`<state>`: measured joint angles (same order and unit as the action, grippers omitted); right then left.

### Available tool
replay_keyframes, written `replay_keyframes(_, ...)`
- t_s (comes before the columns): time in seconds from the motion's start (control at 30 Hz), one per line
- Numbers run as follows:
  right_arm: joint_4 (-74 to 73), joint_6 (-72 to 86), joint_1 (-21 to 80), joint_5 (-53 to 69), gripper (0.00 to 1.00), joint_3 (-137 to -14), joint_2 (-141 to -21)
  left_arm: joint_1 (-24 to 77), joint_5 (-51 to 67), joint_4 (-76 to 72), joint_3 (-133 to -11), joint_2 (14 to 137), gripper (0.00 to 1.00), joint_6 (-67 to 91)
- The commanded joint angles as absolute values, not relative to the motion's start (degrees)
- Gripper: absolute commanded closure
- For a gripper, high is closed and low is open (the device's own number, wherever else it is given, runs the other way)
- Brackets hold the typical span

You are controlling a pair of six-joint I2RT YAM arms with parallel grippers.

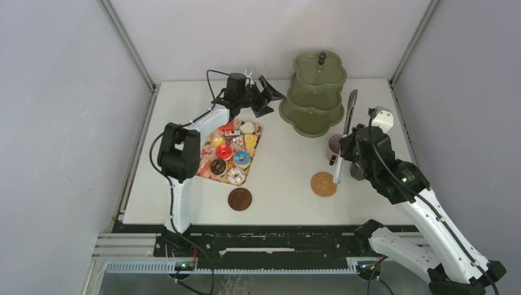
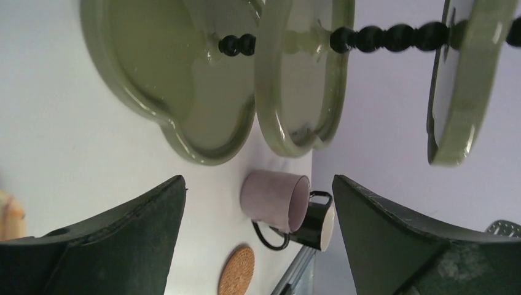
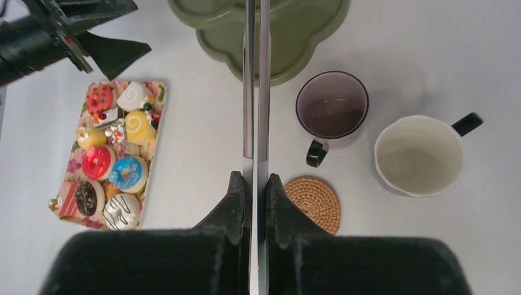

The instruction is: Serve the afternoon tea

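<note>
Top view. Shows the left tool (image 1: 265, 96) spread wide and holding nothing, up by the far edge of the tabletop (image 1: 282, 184), just past the far end of the floral tray (image 1: 206, 174). Finds the toy pastries (image 1: 230, 153) all on that tray, left of centre. Places the green three-tier stand (image 1: 313, 92) at the far edge, with the mauve mug (image 1: 335, 145) just in front of it toward the right. Catches the right tool (image 1: 343, 162) clamped on the long tongs (image 1: 350, 114), tips aimed at the far edge beside the stand. Puts a light coaster (image 1: 324, 184) near that tool and a dark coaster (image 1: 239, 199) off the tray's near end. Hides the second mug under the right arm.

Left wrist view. Looks out between two widely parted fingers (image 2: 123, 236). Reveals the dark green mug (image 2: 319, 222), white inside, overlapping the mauve mug from this angle. Leaves all but a bit of the pastries out of frame.

Right wrist view. Shows its own fingers pressed shut on the tongs, both blades squeezed together. Separates the two mugs: both upright, just beside each other, not touching, on the right half of the tabletop. Sets the light coaster just by the mauve mug's handle.
</note>
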<state>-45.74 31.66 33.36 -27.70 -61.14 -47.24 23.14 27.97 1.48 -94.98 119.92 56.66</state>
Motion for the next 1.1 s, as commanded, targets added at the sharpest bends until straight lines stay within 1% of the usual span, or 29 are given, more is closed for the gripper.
replay_keyframes(0.0, -46.1, 29.4, 29.6, -25.2, 1.0, -65.0, -45.5, 23.7, 33.3, -7.3, -103.2, 124.5, 0.08, 63.6)
replay_keyframes(0.23, -46.2, 28.8, 25.4, -21.9, 0.99, -66.4, -44.7, 25.1, 35.6, -5.2, -115.8, 134.8, 0.09, 65.9)
replay_keyframes(0.37, -46.2, 28.8, 24.8, -21.4, 0.99, -66.4, -44.8, 25.9, 36.1, -4.2, -120.4, 138.8, 0.12, 67.1)
replay_keyframes(0.47, -46.2, 28.7, 24.2, -21.2, 0.99, -66.4, -44.9, 26.2, 35.9, -2.9, -121.5, 139.6, 0.19, 66.4)
replay_keyframes(0.53, -46.1, 28.7, 23.9, -21.0, 0.99, -66.4, -45.0, 26.3, 35.9, -2.9, -121.0, 139.3, 0.27, 66.2)
replay_keyframes(0.67, -45.8, 28.8, 23.6, -20.6, 0.99, -66.4, -44.9, 26.4, 35.5, -4.2, -117.3, 137.1, 0.55, 66.1)
replay_keyframes(0.73, -45.7, 28.8, 23.7, -20.2, 0.99, -66.4, -44.9, 26.3, 34.9, -6.0, -113.7, 135.2, 0.67, 66.1)
replay_keyframes(0.8, -45.7, 29.0, 23.7, -19.5, 0.99, -66.4, -44.8, 26.3, 34.3, -8.8, -109.5, 132.9, 0.74, 67.3)
replay_keyframes(0.83, -45.7, 28.9, 23.6, -19.0, 0.99, -66.4, -44.8, 26.4, 34.1, -10.7, -107.2, 131.6, 0.76, 68.2)
replay_keyframes(0.93, -45.5, 27.3, 23.7, -16.0, 1.0, -66.6, -44.8, 26.4, 32.5, -14.4, -100.2, 126.3, 0.76, 69.4)
replay_keyframes(1.07, -45.4, 23.8, 23.7, -8.9, 1.0, -67.2, -45.3, 26.5, 30.8, -19.7, -90.5, 121.2, 0.76, 71.9)
